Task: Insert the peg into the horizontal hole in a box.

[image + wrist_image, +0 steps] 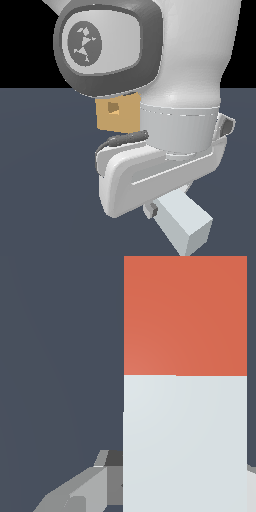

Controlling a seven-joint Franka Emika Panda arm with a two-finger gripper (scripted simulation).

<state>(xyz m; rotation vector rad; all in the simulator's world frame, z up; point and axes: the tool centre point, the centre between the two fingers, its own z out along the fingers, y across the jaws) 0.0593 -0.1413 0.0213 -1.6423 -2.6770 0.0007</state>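
In the exterior view the tan box (118, 114) stands behind the arm, partly covered by it. Its small dark hole (114, 107) shows in the face towards the camera. The pale grey-white part of the peg (186, 226) juts out from under the hand towards the lower right of that view. The wrist view shows the peg (185, 441) very close, with its red-orange end (185, 316) farther from the hand. My gripper (185, 478) has a grey finger (95, 488) against one side of the peg and a sliver of the other at the opposite side, shut on it.
A flat dark blue-grey floor (45, 190) lies all around. The white arm body (185, 75) fills much of the exterior view and hides part of the box.
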